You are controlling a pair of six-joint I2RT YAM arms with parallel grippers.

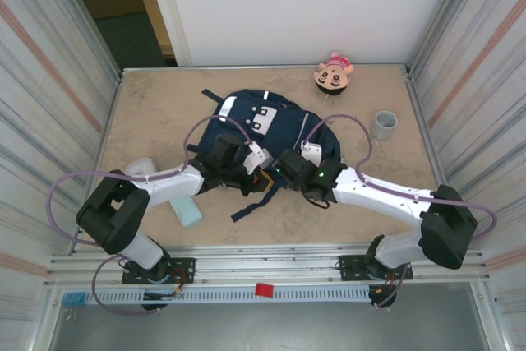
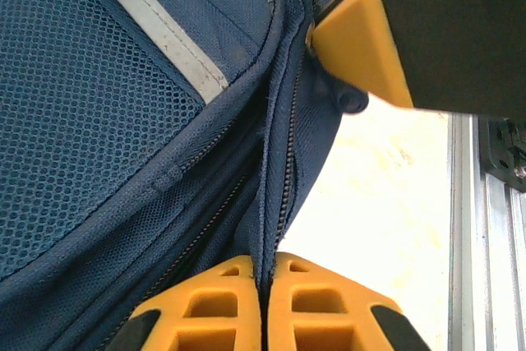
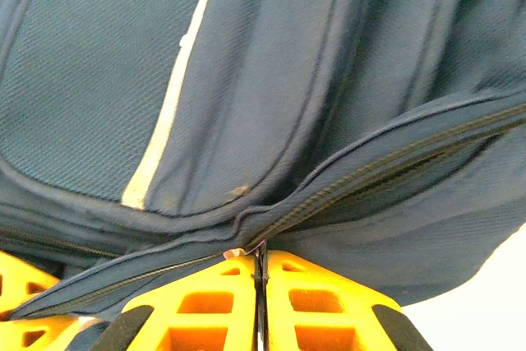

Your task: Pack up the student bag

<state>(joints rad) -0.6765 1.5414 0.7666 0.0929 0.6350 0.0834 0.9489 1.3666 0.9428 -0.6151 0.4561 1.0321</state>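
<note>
The student bag [image 1: 271, 121] is coloured navy blue, with white trim and white patches; a fine honeycomb mesh pattern is seen on its side pocket [image 2: 82, 121]. The left end effector [image 2: 261, 285] and the right end effector [image 3: 261, 277] are finished in orange-yellow. The surface [image 1: 164, 113] is mottled beige. A cup [image 1: 384, 124] is coloured grey, a block [image 1: 187, 211] pale mint.

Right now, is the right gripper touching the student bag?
Touching. The right wrist view shows the right gripper pinched shut on the student bag at its zipper seam.
</note>
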